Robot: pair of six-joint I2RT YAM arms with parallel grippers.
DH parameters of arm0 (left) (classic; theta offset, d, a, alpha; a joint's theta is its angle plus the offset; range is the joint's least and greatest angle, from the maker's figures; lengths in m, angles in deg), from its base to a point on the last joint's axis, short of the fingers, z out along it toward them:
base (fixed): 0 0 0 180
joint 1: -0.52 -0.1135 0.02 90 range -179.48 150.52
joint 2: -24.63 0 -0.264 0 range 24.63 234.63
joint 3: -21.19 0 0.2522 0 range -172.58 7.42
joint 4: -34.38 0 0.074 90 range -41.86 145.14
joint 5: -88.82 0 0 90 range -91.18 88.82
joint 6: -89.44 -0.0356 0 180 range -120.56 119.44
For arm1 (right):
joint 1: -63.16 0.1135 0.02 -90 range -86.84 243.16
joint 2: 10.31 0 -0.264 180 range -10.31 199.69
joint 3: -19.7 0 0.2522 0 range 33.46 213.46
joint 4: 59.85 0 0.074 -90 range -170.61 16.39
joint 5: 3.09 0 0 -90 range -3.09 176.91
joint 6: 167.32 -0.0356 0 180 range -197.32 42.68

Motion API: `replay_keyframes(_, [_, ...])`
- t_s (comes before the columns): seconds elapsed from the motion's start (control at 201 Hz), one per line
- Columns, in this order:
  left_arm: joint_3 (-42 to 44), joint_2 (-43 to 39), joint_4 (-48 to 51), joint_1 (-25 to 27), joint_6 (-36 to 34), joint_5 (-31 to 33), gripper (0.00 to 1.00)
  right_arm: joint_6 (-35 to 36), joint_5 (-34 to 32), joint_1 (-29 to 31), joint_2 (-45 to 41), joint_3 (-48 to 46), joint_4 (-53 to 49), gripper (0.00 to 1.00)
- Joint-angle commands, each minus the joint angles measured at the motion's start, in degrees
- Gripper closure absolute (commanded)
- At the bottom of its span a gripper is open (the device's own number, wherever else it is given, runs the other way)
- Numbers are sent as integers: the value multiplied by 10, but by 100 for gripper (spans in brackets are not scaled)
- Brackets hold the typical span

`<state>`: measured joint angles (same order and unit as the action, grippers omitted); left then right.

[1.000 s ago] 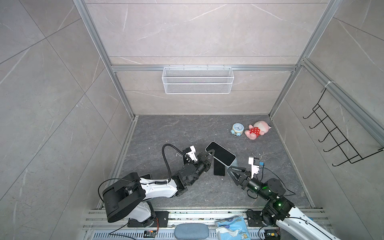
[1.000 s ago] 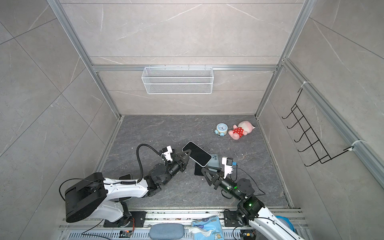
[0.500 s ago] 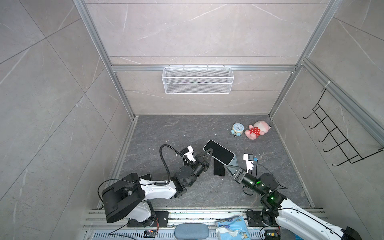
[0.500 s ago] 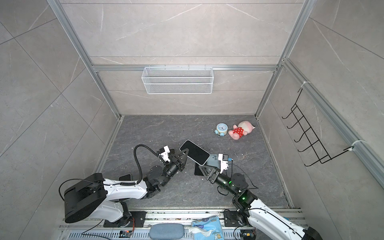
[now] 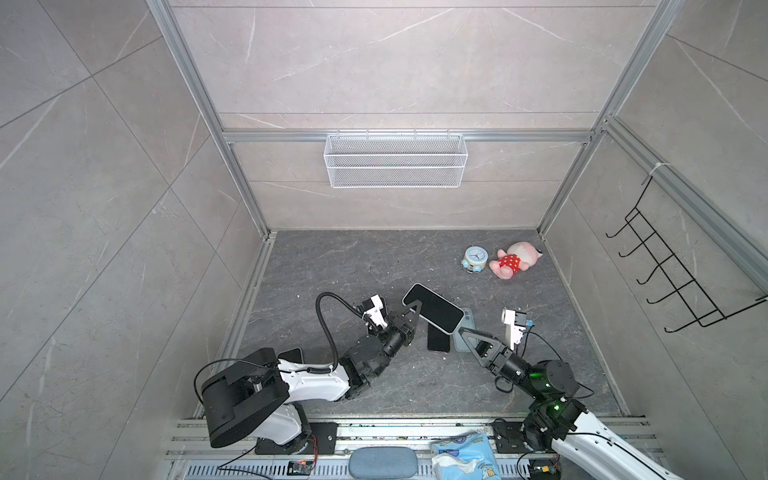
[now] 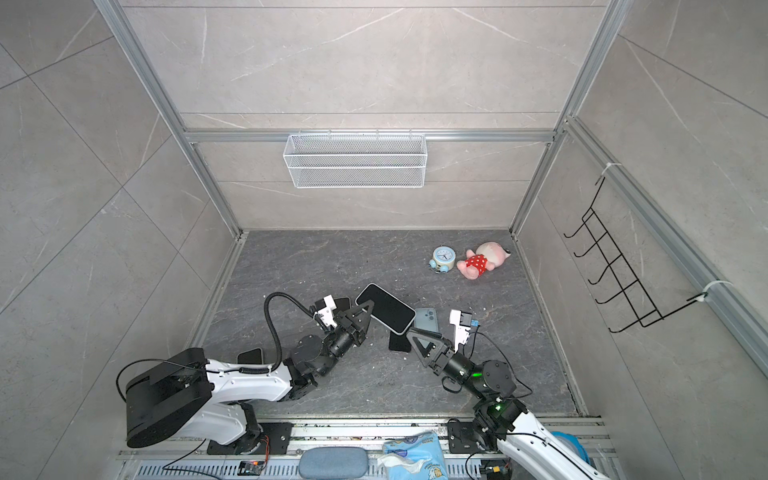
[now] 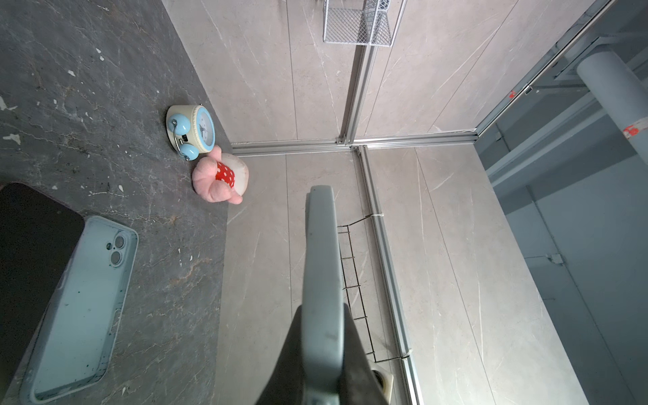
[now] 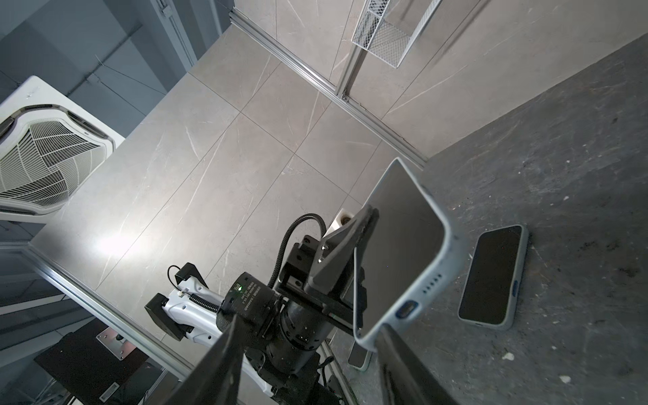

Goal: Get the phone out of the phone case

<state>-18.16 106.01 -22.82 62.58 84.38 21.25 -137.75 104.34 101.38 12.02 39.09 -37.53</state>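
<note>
The left gripper is clamped tight on the phone, pinching it across its faces at one long edge and holding it tilted up off the bench, screen uppermost in both top views. The phone sits fully inside its pale phone case, so nothing has been separated yet. The right gripper has its jaws partly apart and empty. In the right wrist view its fingers stand either side of the bottom corner of the phone case, by the charging port. Whether one already touches the rim cannot be told. This looks like the set-up for the peel: one arm steadies, the other comes in to work the case loose. The next move probably calls for the right gripper to close on the case lip alone at that corner, then pull away from the screen while the left holds firm; since the left pinches phone and case together, it may need to shift its hold. A loose phone and a spare case lie on the bench beneath, untouched.
</note>
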Motion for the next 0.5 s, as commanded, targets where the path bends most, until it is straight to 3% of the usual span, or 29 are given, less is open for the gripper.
replay_keyframes(0.0, [-21,2,-50,1,-16,3,100,-4,8,-2,-3,9,-18,41])
replay_keyframes(0.493, [-39,19,-59,4,-15,-2,100,-44,15,-2,65,-28,53,43])
